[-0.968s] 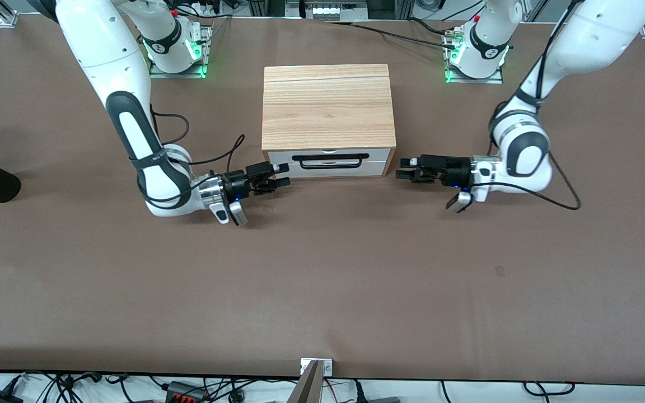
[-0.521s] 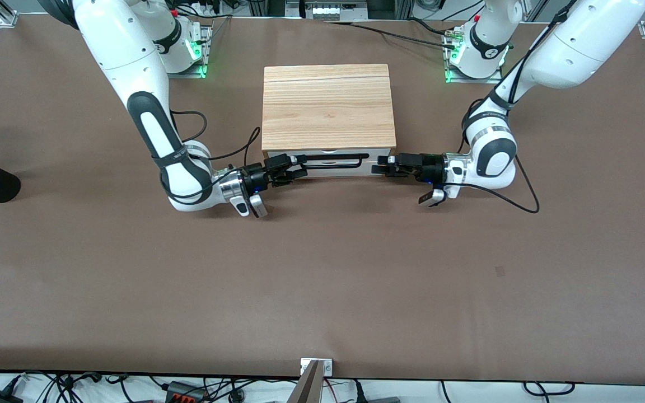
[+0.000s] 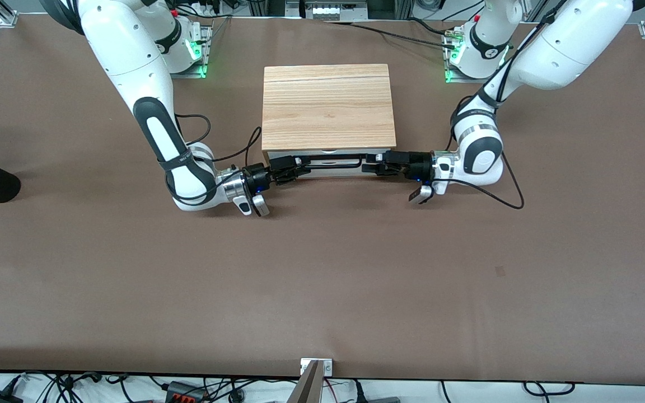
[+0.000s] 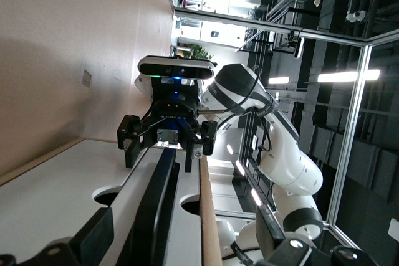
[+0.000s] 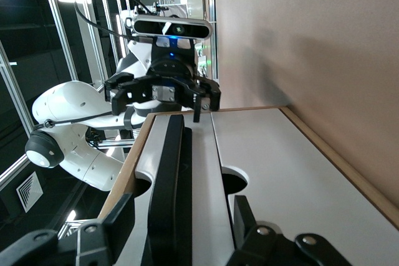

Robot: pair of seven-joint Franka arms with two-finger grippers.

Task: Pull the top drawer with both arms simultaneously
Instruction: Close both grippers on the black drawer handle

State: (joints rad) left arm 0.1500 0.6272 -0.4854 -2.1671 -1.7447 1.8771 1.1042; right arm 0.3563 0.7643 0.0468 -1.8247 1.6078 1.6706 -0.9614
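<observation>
Pincers: you have left pincer (image 3: 368, 163) and right pincer (image 3: 298, 165) both wide, straddling handle (image 3: 331, 163) ends, neither clamped. Top drawer (image 3: 328, 160) shut; grip, pull remain.

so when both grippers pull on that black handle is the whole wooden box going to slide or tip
The wooden box might slide a little: it sits loose on the smooth table, nothing visibly pinning it. Tipping looks unlikely, since it is low and wide. The black handle looks like a rigid bar, and the left gripper and right gripper at opposite ends should pull the top drawer evenly.
</observation>
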